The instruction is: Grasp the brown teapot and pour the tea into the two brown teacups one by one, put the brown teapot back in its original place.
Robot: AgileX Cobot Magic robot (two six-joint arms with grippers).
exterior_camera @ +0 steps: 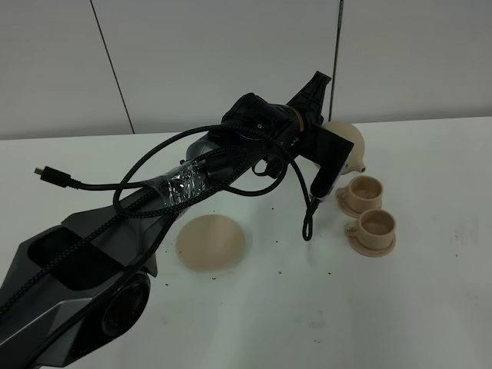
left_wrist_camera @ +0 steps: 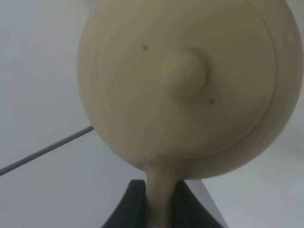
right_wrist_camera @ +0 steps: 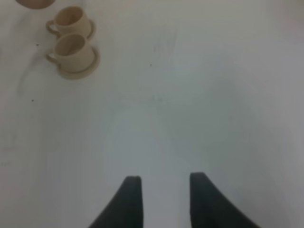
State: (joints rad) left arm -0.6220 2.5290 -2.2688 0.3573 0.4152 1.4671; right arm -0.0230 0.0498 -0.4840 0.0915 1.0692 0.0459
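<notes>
Left wrist view: the brown teapot (left_wrist_camera: 185, 80) is seen very close in front of the left gripper (left_wrist_camera: 159, 202), and most of the picture is filled by it. The loop handle (left_wrist_camera: 159, 187) of the teapot is pinched tight between the two dark fingers (left_wrist_camera: 126, 209), so the left gripper is clenched on the handle. The teapot is tipped, so its domed lid (left_wrist_camera: 142, 109) and round knob (left_wrist_camera: 185, 76) are turned toward the gripper.

From the exterior high view, the teapot is seen held up off the white table (exterior_camera: 430, 292) at the end of the left arm (exterior_camera: 231, 165), and part of it is hidden by that arm. Its short spout (exterior_camera: 360, 167) is pointed down. One brown teacup (exterior_camera: 366, 191) is placed just below the spout. The other brown teacup (exterior_camera: 377, 224) is set just beside the first one, a little farther from the left gripper. Each cup is stood upright on a small saucer (exterior_camera: 371, 247). The flat round saucer plate (exterior_camera: 210, 242) is laid on the table well apart from the left gripper, under the middle of the arm.

From the right wrist view, the right gripper (right_wrist_camera: 164, 183) is seen with its fingers spread apart and nothing held between them. It is kept over the table, and both teacups are far ahead of it.
</notes>
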